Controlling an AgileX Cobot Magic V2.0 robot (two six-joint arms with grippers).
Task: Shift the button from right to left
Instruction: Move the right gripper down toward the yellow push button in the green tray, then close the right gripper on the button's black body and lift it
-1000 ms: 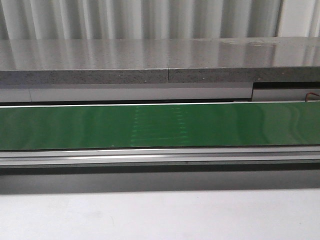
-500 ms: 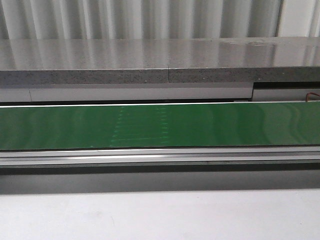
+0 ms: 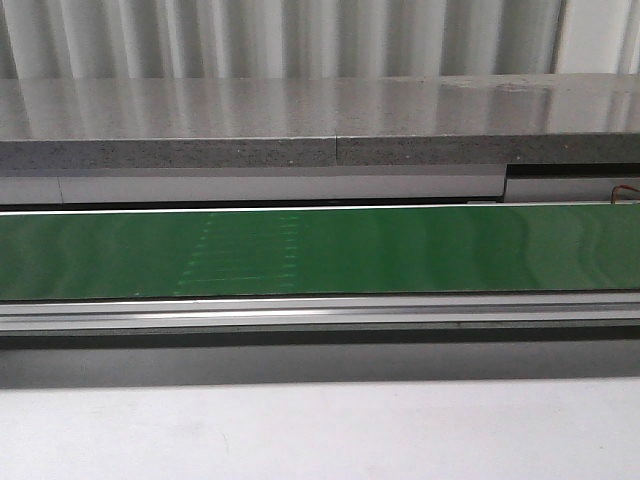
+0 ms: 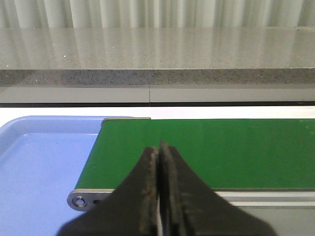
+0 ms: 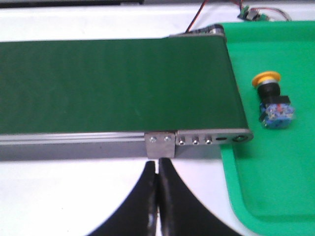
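Observation:
The button [image 5: 272,99], with a yellow mushroom cap, black collar and blue-and-clear block, lies on its side in the green tray [image 5: 275,182] beside the belt's right end. It shows only in the right wrist view. My right gripper [image 5: 157,162] is shut and empty over the white table, near the belt's metal bracket and apart from the button. My left gripper [image 4: 159,146] is shut and empty above the near edge of the green belt [image 4: 211,152] by its left end. Neither gripper shows in the front view.
A blue tray [image 4: 39,167] sits off the belt's left end. The green conveyor belt [image 3: 320,252] runs across the front view, with a grey stone ledge [image 3: 320,120] behind it. Red wires and a small circuit board [image 5: 248,12] lie beyond the green tray.
A faint pale pattern on the belt surface has drifted leftward across the front view. My right gripper has turned and shifted a little.

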